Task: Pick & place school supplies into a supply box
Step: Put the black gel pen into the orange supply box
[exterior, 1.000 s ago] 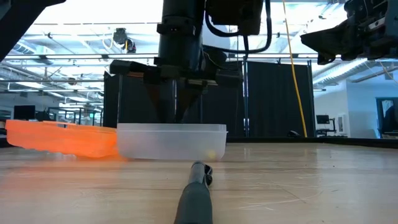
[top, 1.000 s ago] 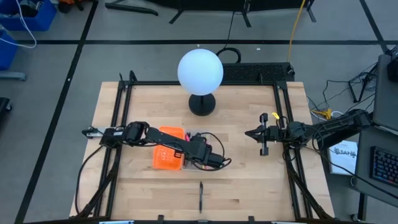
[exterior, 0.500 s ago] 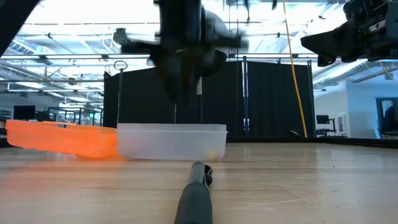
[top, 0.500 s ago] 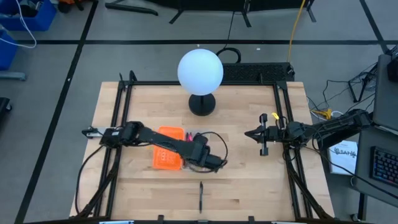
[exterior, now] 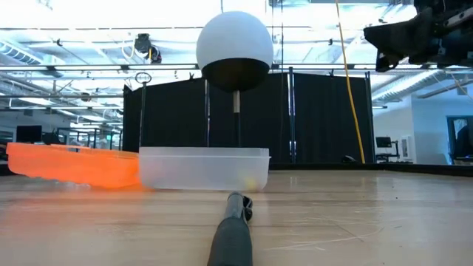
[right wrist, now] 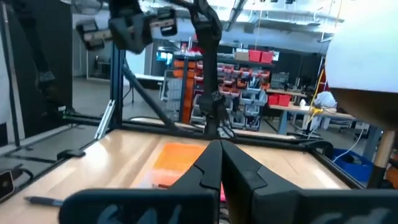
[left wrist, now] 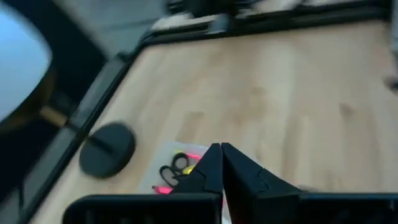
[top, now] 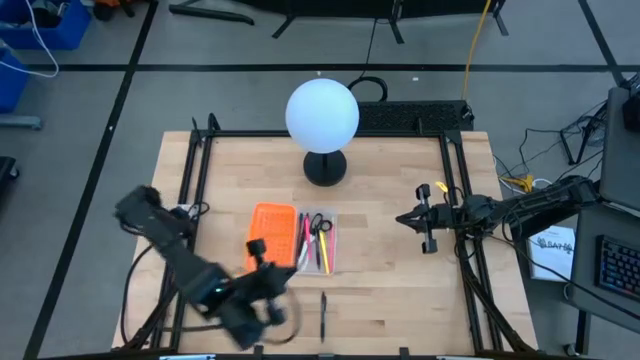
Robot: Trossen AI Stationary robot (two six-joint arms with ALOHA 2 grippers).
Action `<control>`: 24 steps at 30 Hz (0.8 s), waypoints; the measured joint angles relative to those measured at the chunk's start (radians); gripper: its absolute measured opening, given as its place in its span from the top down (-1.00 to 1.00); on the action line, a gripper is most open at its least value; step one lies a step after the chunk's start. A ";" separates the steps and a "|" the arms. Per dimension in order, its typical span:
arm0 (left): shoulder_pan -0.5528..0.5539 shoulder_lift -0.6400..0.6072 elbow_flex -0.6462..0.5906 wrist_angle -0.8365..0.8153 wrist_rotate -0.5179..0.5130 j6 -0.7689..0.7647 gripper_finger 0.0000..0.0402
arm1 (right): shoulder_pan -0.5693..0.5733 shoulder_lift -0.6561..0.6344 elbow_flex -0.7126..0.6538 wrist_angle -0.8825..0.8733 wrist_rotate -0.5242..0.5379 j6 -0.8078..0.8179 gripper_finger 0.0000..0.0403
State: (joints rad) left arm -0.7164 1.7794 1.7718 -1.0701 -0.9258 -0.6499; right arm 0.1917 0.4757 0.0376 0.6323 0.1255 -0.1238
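The supply box lies mid-table: an orange grid half [top: 271, 238] joined to a clear tray [top: 316, 243]. In the tray lie small scissors [top: 319, 224] and pink, red and yellow pens [top: 306, 243]. The left wrist view shows the scissors [left wrist: 176, 165] too. One black pen [top: 323, 316] lies on the wood nearer the table's near edge, pointing at the low camera [exterior: 230, 227]. My left gripper [top: 258, 250] is shut, raised near the box's near-left corner. My right gripper [top: 425, 222] is shut and waits by the right rail, high above the table [exterior: 414, 33].
A white globe lamp [top: 322, 115] stands on a black round base [top: 325, 167] at the far middle. Black frame rails [top: 197, 180] run along the table's left, right and far sides. Bare wood lies between the box and my right gripper.
My left gripper has risen out of the clear tray and swung back toward the table's near-left corner, fast and blurred. The tray's contents, hidden under the arm before, now show. The box and the black pen have stayed put.
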 joint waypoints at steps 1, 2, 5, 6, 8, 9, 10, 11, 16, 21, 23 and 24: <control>-0.027 -0.041 -0.066 0.063 0.001 0.064 0.97 | 0.000 0.001 0.000 0.001 0.000 0.000 1.00; -0.049 -0.085 -0.135 0.119 0.003 0.120 0.97 | 0.000 0.000 0.000 -0.006 0.001 0.000 1.00; -0.082 -0.232 -0.350 0.287 0.011 0.255 0.93 | 0.000 0.006 0.000 -0.031 0.003 -0.001 1.00; -0.083 -0.288 -0.428 0.351 0.020 0.299 0.93 | 0.000 0.007 0.000 -0.035 0.004 -0.009 1.00; -0.055 -0.401 -0.582 0.531 0.071 0.443 0.96 | 0.000 0.015 0.000 -0.031 0.005 -0.021 1.00; -0.026 -0.461 -0.665 0.648 0.122 0.536 0.97 | 0.000 0.015 0.000 -0.033 0.005 -0.024 1.00; 0.013 -0.520 -0.751 0.769 0.198 0.635 0.98 | 0.000 0.020 0.000 -0.032 0.005 -0.024 1.00; 0.059 -0.581 -0.835 0.882 0.280 0.728 0.97 | 0.000 0.024 0.000 -0.031 0.005 -0.024 1.00; 0.279 -0.892 -1.214 1.312 0.585 0.829 0.97 | 0.000 0.029 0.000 -0.031 0.006 -0.006 1.00; 0.319 -1.119 -1.403 1.404 0.638 0.709 0.98 | 0.000 0.029 0.000 -0.040 0.007 0.044 1.00; 0.288 -1.178 -1.445 1.360 0.566 0.678 0.98 | 0.000 0.030 0.000 -0.040 0.007 0.045 1.00; 0.271 -1.197 -1.458 1.335 0.520 0.662 0.99 | 0.000 0.029 0.000 -0.040 0.007 0.050 1.00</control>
State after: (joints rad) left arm -0.4456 0.5821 0.3134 0.2649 -0.4063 0.0122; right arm 0.1917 0.5049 0.0376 0.5926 0.1329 -0.0737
